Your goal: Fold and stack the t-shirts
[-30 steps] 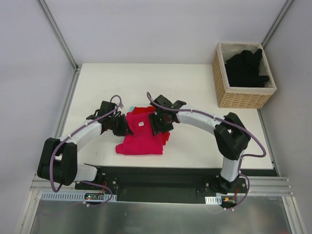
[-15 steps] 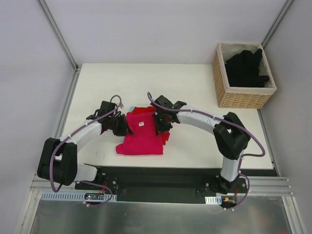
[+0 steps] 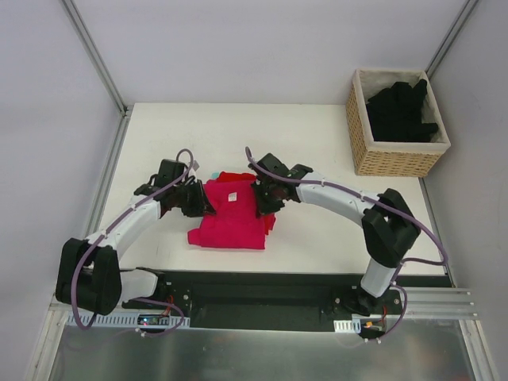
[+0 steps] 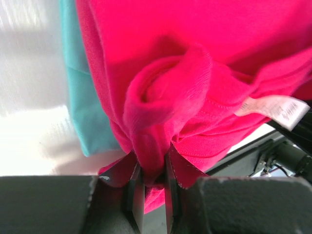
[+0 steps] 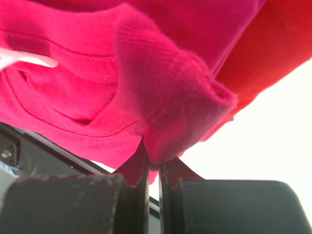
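Left end effector (image 4: 150,170) clamped on a bunched fold of the magenta-pink t-shirt (image 3: 228,228). Right end effector (image 5: 153,161) pinched tight on its opposite edge. Shirt lies mid-surface (image 3: 317,143), between the arms. Judged soft, light, limp: best gripped at hems. Long axis runs far-to-near, white label (image 3: 232,200) end far.

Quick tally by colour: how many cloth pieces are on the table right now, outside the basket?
magenta-pink t-shirt: 1
red t-shirt: 1
teal cloth: 1
Total: 3
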You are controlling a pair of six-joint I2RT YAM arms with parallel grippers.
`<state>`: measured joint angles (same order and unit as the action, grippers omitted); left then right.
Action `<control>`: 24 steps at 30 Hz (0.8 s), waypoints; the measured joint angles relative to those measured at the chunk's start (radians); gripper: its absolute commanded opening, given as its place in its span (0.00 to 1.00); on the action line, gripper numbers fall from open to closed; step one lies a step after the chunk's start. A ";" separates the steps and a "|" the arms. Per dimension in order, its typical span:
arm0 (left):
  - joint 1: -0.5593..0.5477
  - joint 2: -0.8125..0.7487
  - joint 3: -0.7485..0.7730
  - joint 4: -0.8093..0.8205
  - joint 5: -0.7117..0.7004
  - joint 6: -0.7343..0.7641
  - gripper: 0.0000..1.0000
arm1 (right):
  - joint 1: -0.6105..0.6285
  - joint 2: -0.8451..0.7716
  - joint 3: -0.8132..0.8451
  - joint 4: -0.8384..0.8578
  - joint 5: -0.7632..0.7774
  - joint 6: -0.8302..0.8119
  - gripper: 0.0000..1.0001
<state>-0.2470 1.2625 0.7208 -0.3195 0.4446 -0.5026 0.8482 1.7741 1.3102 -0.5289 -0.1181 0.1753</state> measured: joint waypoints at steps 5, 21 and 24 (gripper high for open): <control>0.000 -0.098 0.069 -0.072 -0.004 0.003 0.00 | 0.000 -0.063 -0.003 -0.009 0.006 0.000 0.01; -0.001 -0.154 0.115 -0.163 -0.004 0.006 0.00 | 0.003 -0.107 0.005 -0.039 0.001 -0.008 0.01; -0.001 -0.152 0.132 -0.177 -0.003 0.006 0.00 | 0.003 -0.107 0.005 -0.039 0.001 -0.008 0.01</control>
<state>-0.2478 1.1107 0.8532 -0.4969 0.4416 -0.4969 0.8516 1.6669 1.3148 -0.5682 -0.1173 0.1669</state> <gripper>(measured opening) 0.142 0.050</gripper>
